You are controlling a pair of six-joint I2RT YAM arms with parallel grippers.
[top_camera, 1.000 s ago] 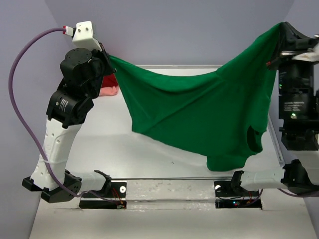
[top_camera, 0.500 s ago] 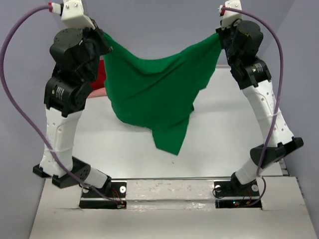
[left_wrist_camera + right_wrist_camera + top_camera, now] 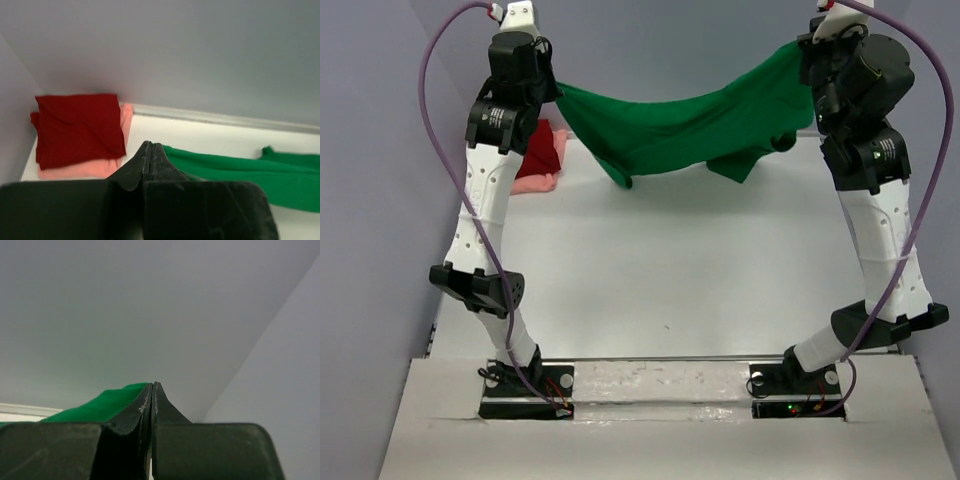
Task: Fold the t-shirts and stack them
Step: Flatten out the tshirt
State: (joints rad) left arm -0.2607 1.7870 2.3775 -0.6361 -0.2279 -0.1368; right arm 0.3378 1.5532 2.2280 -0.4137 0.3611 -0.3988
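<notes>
The left end effector point(image 3: 554, 90), at the upper left of the top view, is pinched tight on one edge of the green t-shirt point(image 3: 690, 125). The right end effector point(image 3: 808, 58), at the upper right, is clamped on the other edge, and the cloth sags between them over the far desk point(image 3: 670, 280). The dark red t-shirt point(image 3: 80, 127) lies folded on the salmon pink t-shirt point(image 3: 75, 171) — upper-left corner.

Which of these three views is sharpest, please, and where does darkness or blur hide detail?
Top external view: evenly lit and sharp, the bright green cloth t-shirt crisp; left wrist view: folded dark red cloth shirt clear, the left gripper a dark, featureless mass up close; right wrist view: the right gripper equally dark, against a blank wall with soft shading.
</notes>
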